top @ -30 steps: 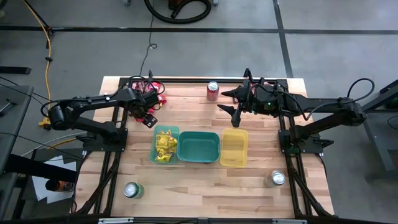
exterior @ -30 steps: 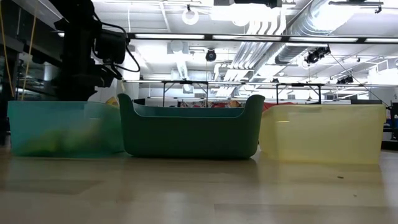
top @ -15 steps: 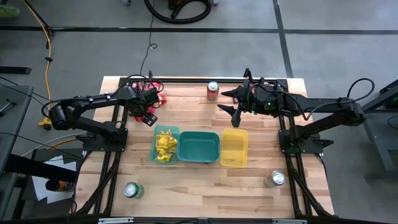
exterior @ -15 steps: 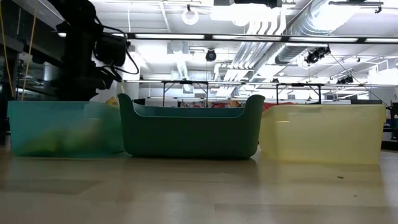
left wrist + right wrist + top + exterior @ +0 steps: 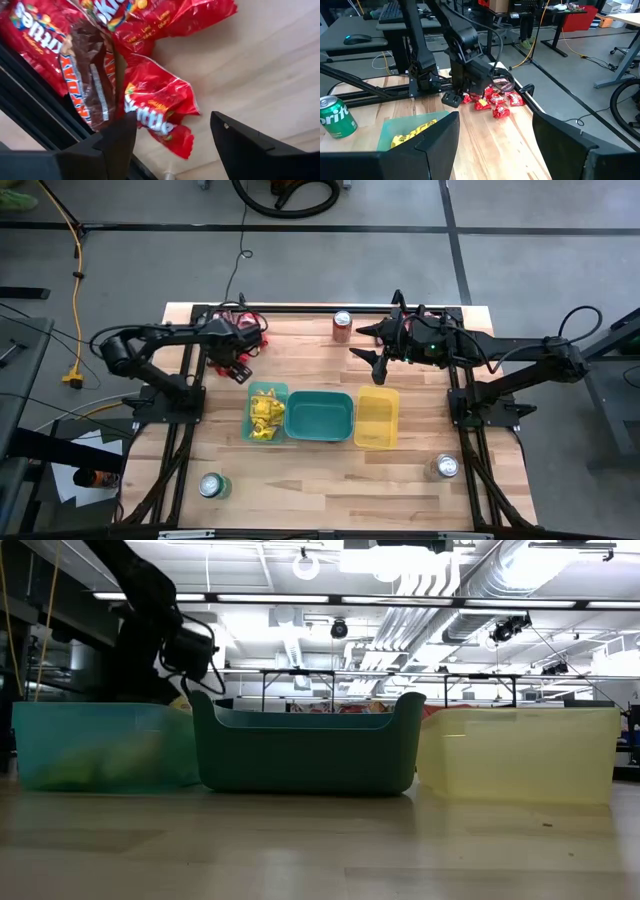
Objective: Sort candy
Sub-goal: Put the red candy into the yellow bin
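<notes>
The candy lies in a pile [image 5: 252, 333] at the table's far left: red packets [image 5: 159, 106] and a dark brown bar [image 5: 93, 75] flat on the wood, also seen in the right wrist view [image 5: 495, 102]. My left gripper [image 5: 172, 142] points down over this pile, open, its fingers on either side of one red packet's end. Yellow packets [image 5: 264, 410] lie in the pale green bin [image 5: 252, 428]. My right gripper [image 5: 495, 145] hangs open high over the table's far middle [image 5: 372, 346], with nothing between its fingers.
A dark teal bin [image 5: 319, 416] and a yellow bin [image 5: 377, 418] stand beside the pale green one at mid-table. A red can [image 5: 342, 326] stands at the far edge, a green can [image 5: 212, 485] near left, a silver can [image 5: 445, 467] near right.
My left gripper has sunk toward the candy pile and shifted a little toward the far edge, tipping more steeply downward. It stays open. The right arm has kept still.
</notes>
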You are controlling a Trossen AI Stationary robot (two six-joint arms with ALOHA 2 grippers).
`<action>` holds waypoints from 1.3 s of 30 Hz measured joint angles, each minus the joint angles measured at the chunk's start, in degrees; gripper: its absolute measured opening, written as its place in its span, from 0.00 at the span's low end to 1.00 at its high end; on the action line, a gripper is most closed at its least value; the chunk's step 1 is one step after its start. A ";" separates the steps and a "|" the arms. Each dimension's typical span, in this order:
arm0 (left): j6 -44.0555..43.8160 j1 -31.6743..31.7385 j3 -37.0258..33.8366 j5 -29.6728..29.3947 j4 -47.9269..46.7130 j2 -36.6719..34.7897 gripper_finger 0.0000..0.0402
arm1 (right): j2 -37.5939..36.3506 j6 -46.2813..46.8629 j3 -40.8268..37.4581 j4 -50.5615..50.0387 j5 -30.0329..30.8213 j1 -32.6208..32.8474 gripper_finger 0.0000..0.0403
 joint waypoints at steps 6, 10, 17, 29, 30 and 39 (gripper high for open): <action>0.90 0.00 -0.57 -0.16 0.38 4.69 0.31 | 0.00 -0.02 0.00 -0.04 0.00 0.00 0.61; 2.10 0.02 -0.47 1.55 0.47 5.52 0.05 | 0.00 -0.02 0.00 -0.47 0.00 0.00 0.61; 2.29 -1.26 3.82 5.45 -0.22 -5.67 0.01 | 0.00 -0.04 0.00 -0.55 0.00 0.00 0.61; -0.24 -10.96 8.15 16.53 32.20 -33.33 0.00 | 0.00 -0.77 0.00 2.20 0.02 0.00 0.61; -0.29 -12.50 8.17 16.60 35.46 -33.78 0.00 | 0.00 -0.84 0.00 2.46 0.01 0.00 0.61; 3.51 -27.36 8.11 15.16 52.52 -24.07 0.00 | 0.00 1.60 0.00 2.78 -4.40 0.00 0.61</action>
